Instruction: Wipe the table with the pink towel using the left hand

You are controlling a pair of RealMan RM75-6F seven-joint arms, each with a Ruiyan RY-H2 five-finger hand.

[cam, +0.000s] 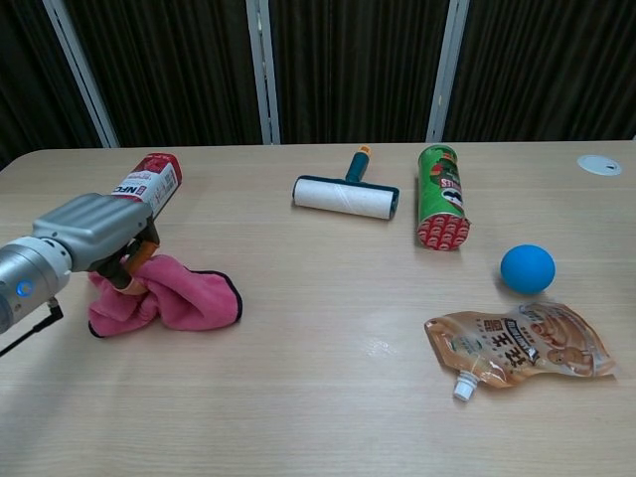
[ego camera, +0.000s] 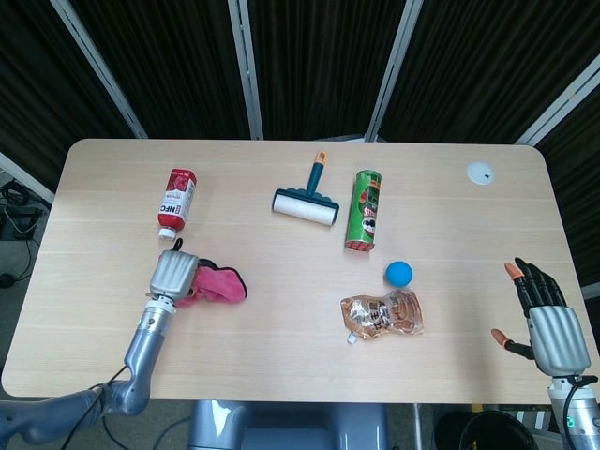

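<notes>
1. The left hand [cam: 99, 231] clamps the bunched pink towel [cam: 174, 303] against the tabletop [cam: 328, 397]; how its fingers lie beneath is probably hidden.
2. The towel trails rightward from the hand, with the red bottle [cam: 144, 183] just beyond it.
3. Judged mid-wipe, the next stroke needs downward pressure while steering clear of the bottle.
4. The right hand [ego camera: 548, 323] hangs splayed and empty, well apart.
</notes>
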